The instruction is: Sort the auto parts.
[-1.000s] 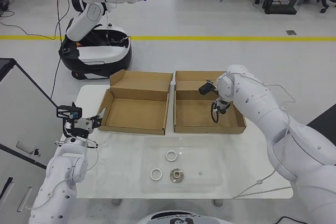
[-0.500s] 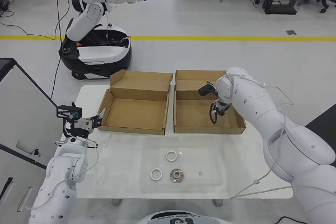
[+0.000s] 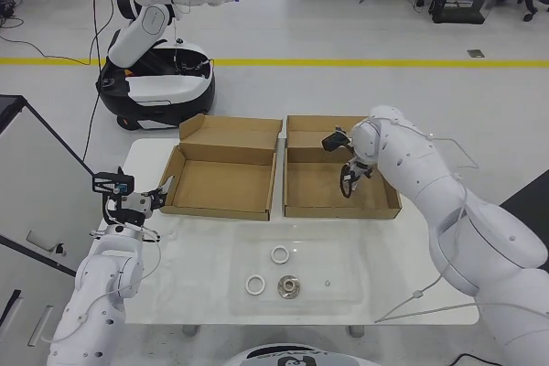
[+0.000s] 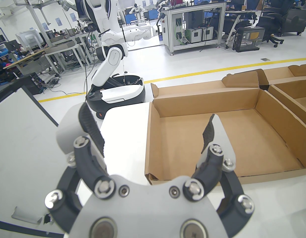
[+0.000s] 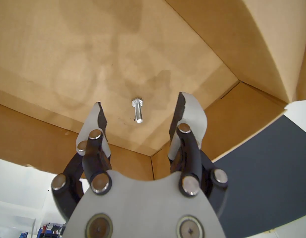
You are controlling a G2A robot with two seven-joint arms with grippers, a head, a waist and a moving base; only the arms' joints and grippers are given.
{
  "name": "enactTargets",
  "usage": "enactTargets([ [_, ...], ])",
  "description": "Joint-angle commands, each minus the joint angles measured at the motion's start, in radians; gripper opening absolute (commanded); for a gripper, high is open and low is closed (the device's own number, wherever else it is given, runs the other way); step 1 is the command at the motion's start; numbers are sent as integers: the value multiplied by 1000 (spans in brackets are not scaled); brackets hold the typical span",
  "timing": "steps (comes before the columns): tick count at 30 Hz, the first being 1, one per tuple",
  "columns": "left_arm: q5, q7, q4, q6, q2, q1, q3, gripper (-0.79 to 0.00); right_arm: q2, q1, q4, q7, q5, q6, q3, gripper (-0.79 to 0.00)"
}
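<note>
Since it's standing on its head already, bolt: on the floor of the right cardboard box, near the 3 o'clock wall. Looks to me like it's been sorted.
right gripper: hanging just above that bolt with its fingers spread fairly wide and holding nothing. The bolt sits right under the gap, so I'd guess it's a drop-off pose rather than a pick.
left gripper: spread wide and empty, parked off the 9 o'clock side of the left cardboard box. Probably just keeping out of the way.
white rings: two of them on the worktop toward 6 o'clock, well apart from both boxes and not yet sorted.
metal part: round flanged thing just beside the nearer ring. There's a tiny bit at its 3 o'clock that I can't identify.
what changed: the right arm has crept a little toward 11 o'clock inside its box, maybe starting to pull out. The left arm and the loose parts haven't budged.
</note>
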Motion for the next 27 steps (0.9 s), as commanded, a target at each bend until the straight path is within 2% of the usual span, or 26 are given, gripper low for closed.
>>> enactTargets([
  [1, 0, 0, 0, 0, 0, 0, 0, 0, 3, 4, -13, 0, -6, 0, 5, 0],
  [8, 0, 0, 0, 0, 0, 0, 0, 0, 34, 14, -99, 21, -36, -15, 38, 0],
  [14, 0, 0, 0, 0, 0, 0, 0, 0, 87, -4, -245, 79, -54, -22, 97, 0],
  [20, 0, 0, 0, 0, 0, 0, 0, 0, 168, -82, -520, 184, -90, 5, 198, 0],
  [24, 0, 0, 0, 0, 0, 0, 0, 0, 229, -184, -768, 271, -108, 26, 297, 0],
  [27, 0, 0, 0, 0, 0, 0, 0, 0, 273, -275, -931, 276, -125, 28, 359, 0],
])
